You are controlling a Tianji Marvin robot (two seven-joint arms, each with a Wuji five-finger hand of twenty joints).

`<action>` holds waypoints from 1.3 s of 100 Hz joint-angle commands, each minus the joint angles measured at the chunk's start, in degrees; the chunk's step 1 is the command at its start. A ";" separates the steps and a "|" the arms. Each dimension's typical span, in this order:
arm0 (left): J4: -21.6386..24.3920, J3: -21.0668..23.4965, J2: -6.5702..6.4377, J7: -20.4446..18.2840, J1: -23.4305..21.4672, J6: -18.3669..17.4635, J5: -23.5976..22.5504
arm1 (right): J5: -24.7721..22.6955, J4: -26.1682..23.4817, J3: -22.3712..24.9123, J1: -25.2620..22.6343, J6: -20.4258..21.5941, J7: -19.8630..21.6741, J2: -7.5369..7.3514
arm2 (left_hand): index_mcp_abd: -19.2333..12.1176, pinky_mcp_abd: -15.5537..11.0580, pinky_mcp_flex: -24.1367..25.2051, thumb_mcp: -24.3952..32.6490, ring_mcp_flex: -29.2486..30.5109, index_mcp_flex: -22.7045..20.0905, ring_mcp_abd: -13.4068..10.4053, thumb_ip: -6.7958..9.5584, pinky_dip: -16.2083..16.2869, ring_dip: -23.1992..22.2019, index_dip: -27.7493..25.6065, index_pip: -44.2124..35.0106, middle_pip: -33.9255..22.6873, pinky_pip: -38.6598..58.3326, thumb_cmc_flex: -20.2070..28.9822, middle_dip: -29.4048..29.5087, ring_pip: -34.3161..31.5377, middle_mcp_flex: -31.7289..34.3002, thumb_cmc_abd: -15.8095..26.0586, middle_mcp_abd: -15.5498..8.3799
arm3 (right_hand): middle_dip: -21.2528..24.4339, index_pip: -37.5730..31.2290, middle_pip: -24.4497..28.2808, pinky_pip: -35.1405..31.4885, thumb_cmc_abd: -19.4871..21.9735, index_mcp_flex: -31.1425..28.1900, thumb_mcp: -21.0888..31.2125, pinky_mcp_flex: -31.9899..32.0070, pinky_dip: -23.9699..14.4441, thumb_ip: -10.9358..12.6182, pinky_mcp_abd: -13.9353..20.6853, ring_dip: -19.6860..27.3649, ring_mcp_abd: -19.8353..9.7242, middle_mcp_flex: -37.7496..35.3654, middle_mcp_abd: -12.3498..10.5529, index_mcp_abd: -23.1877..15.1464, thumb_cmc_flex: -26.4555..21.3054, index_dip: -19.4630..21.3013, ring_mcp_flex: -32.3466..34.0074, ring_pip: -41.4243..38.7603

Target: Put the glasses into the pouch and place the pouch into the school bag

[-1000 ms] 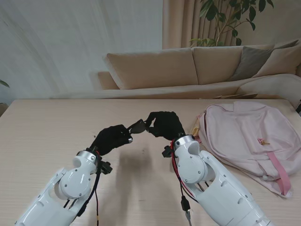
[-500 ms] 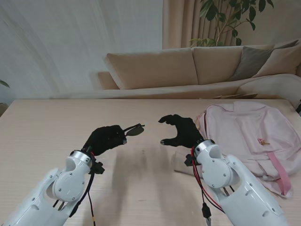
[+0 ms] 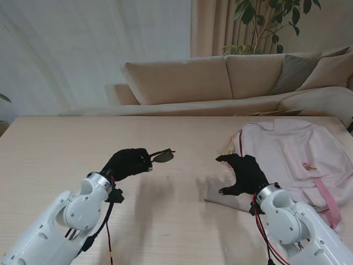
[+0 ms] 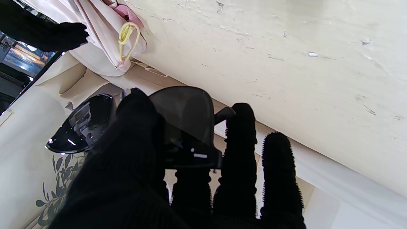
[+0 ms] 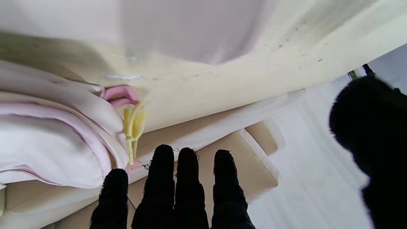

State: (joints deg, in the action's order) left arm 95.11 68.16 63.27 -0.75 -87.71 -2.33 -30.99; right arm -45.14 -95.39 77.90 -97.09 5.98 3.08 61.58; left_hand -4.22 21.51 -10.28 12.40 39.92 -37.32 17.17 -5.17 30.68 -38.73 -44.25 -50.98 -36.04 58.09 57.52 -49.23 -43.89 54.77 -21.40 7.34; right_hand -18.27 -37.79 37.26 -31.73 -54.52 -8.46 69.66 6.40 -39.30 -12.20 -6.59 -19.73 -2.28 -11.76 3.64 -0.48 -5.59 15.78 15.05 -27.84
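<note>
Behind table (image 3: 66, 138) stands beige sofa. Left hand (image 3: 128, 163) pinches glasses (image 3: 162, 155) in air; right hand (image 3: 242, 174), fingers spread (empty), hovers over pouch (image 3: 218, 190) beside school bag (image 3: 292, 160). Next, I think: open pouch w/ right hand.

A beige sofa (image 3: 220, 77) stands far beyond both hands, past the table (image 3: 55, 143); a plant (image 3: 265, 22) rises behind it.
</note>
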 commanded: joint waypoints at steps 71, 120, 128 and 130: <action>-4.11 -5.59 0.18 -3.99 7.62 1.79 1.72 | -7.06 -0.09 -9.52 -1.59 -14.42 -4.73 0.12 | -3.79 -0.98 -0.18 3.95 1.05 -0.98 -0.84 0.02 1.07 -0.96 -1.59 -2.26 -2.80 2.75 1.86 -1.26 -1.33 1.61 4.29 -1.37 | 3.74 7.03 -9.47 0.08 -5.78 3.67 7.86 -0.72 6.40 -4.01 0.97 2.92 -0.75 1.68 1.90 6.51 14.20 -4.72 -6.15 3.35; -3.07 -4.44 0.21 -3.33 5.80 2.02 1.60 | -8.97 2.46 -17.13 2.35 -23.50 -5.91 0.36 | -3.78 -0.82 -0.26 3.44 1.08 -0.89 -0.88 0.25 1.07 -0.91 -1.33 -2.38 -2.68 2.74 2.17 -1.28 -1.18 1.66 4.31 -1.35 | 7.31 20.02 -18.41 -1.69 -6.43 3.06 8.34 -0.05 12.03 -4.13 -0.79 4.76 -1.53 1.73 1.06 5.15 14.21 -8.08 -7.09 6.85; -3.13 -4.55 0.20 -3.38 5.86 2.07 1.54 | -9.85 3.46 -17.93 3.15 -23.55 -5.00 0.09 | -3.70 -0.83 -0.19 3.36 1.17 -0.93 -0.90 0.27 1.04 -0.91 -1.31 -2.42 -2.66 2.68 2.20 -1.30 -1.19 1.66 4.26 -1.41 | 7.47 20.53 -18.84 -1.61 -6.35 3.15 8.37 0.10 12.02 -4.12 -0.84 4.89 -1.70 1.91 0.93 5.06 14.27 -7.92 -7.17 7.12; -3.19 -4.59 0.22 -3.34 5.90 2.06 1.56 | -9.82 3.76 -18.19 3.43 -23.83 -4.90 0.09 | -3.73 -0.83 -0.19 3.34 1.19 -0.93 -0.88 0.28 1.04 -0.91 -1.29 -2.41 -2.66 2.67 2.20 -1.31 -1.19 1.70 4.25 -1.37 | 7.52 20.65 -18.97 -1.57 -6.36 3.15 8.36 0.15 12.03 -4.12 -0.78 4.94 -1.74 1.93 0.90 5.03 14.23 -7.87 -7.20 7.22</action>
State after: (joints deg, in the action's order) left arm 91.53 63.70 63.20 -3.27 -81.68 -0.28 -29.43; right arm -54.55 -92.65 60.56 -94.26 -17.54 -3.10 61.73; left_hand -4.22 21.45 -10.63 12.40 39.92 -37.32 17.13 -5.17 30.73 -38.74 -44.25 -50.98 -36.04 58.10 57.49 -49.26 -43.90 54.77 -21.40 7.32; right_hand -11.93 -18.74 19.85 -33.23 -59.38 -7.82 76.57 5.52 -27.93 -14.78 -7.31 -15.44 -2.85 -11.76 4.24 4.80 5.44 7.82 10.97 -22.09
